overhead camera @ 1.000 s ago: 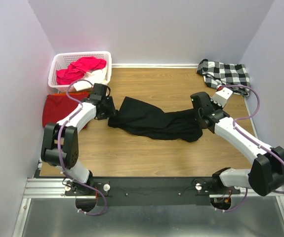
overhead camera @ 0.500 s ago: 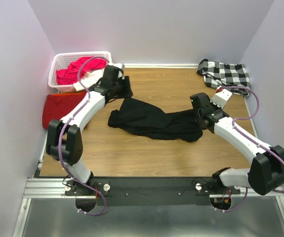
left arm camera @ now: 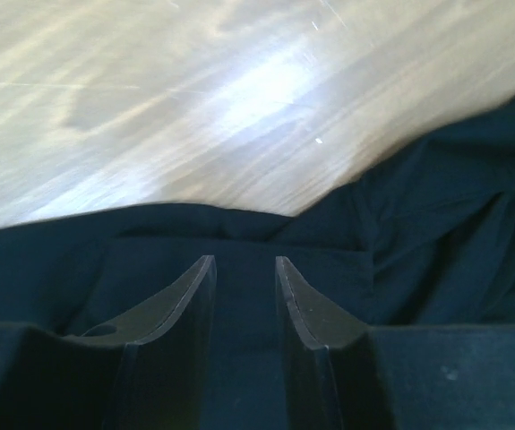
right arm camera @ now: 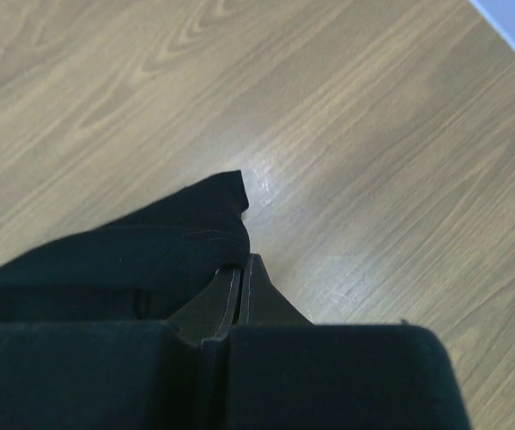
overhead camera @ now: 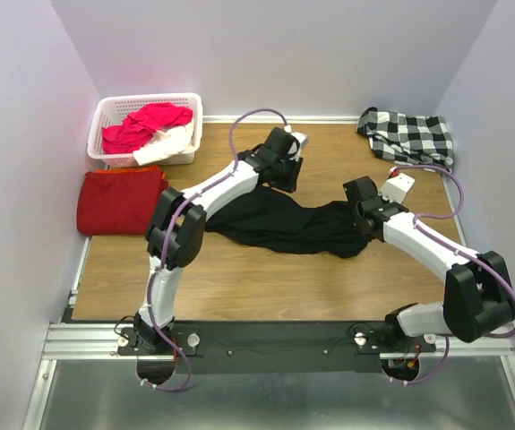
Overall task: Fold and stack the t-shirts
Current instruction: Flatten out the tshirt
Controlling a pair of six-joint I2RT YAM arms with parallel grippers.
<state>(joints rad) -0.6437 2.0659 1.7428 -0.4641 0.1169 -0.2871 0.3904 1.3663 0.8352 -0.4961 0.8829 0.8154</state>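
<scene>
The black t-shirt point(overhead camera: 284, 224) lies crumpled in a long band across the middle of the wooden table point(overhead camera: 266, 287), running from left of centre to the right gripper point(overhead camera: 362, 215). In the right wrist view that gripper point(right arm camera: 244, 260) is clenched, its fingers pressed together on a corner of the black cloth point(right arm camera: 150, 251), which spreads to the left of the tips. The left arm reaches far across to the shirt's rear edge. The left gripper point(left arm camera: 244, 262) is released, its fingers point(left arm camera: 194, 300) standing apart above the dark fabric point(left arm camera: 436, 233). The dark-red t-shirt point(overhead camera: 118, 202) lies folded at the table's left edge, well apart from the black one. Behind it stands a white basket point(overhead camera: 100, 121) holding red and white garments. A black-and-white checked cloth point(overhead camera: 409, 134) lies in the far right corner.
</scene>
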